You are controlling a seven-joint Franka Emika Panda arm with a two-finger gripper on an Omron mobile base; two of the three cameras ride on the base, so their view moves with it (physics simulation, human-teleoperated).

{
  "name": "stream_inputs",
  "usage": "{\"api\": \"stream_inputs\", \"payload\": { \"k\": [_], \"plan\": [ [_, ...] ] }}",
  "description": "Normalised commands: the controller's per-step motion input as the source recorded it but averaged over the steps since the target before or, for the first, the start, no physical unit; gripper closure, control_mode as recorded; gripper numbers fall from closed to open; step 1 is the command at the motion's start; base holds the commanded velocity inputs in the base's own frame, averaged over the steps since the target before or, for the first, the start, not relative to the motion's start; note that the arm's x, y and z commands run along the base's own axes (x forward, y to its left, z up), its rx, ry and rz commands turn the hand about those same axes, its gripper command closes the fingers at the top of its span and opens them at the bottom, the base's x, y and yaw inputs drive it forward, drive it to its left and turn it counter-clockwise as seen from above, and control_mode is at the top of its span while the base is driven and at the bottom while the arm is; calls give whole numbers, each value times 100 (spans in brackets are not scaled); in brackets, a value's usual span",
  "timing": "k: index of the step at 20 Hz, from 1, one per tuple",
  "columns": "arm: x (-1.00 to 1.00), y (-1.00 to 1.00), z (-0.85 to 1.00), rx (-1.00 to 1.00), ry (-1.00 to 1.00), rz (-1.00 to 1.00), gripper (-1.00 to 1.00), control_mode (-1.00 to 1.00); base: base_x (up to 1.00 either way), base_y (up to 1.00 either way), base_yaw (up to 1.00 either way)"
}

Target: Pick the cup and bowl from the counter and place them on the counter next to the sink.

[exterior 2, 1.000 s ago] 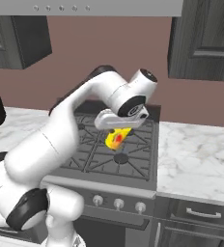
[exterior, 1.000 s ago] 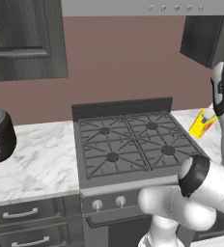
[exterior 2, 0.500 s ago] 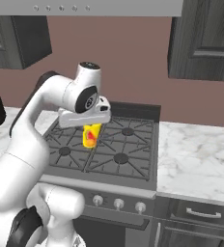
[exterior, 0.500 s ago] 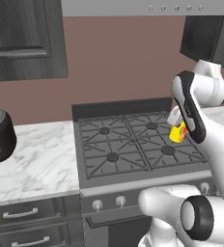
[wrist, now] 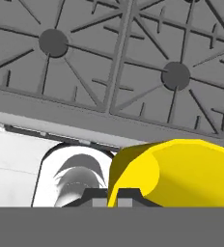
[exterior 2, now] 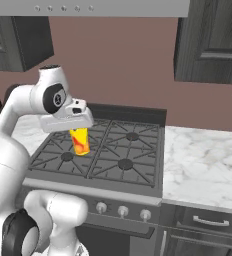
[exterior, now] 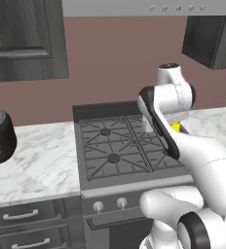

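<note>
Now cup (exterior 2: pixel 80 140) in claw (exterior 2: pixel 78 131)

Light is even and diffuse, moderately bright, with no single source evident. Shadows are soft: a faint dark patch under the stove (exterior 2: pixel 108 150) grates, darker tone beneath the upper cabinets (exterior: pixel 22 41). No glare on the counter (exterior: pixel 37 160). Base views are slightly soft and pixelated. In the hand view the cup (wrist: pixel 181 171) looms large at the near edge, edges smooth.
</note>
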Motion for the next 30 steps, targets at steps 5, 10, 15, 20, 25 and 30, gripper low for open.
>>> {"api": "stream_inputs", "payload": {
  "k": [5,10,15,20,25,30],
  "plan": [
    [29,-4,0,-5,11,-39,100,-100,0,0,0],
    [13,-2,0,1,0,-6,100,-100,0,0,0],
    [-3,0,-1,3,0,0,100,-100,0,0,0],
    [0,0,0,0,0,0,100,-100,0,0,0],
    [0,0,0,0,0,0,100,-100,0,0,0],
    [0,0,0,0,0,0,100,100,0,0,0]
  ]
}}
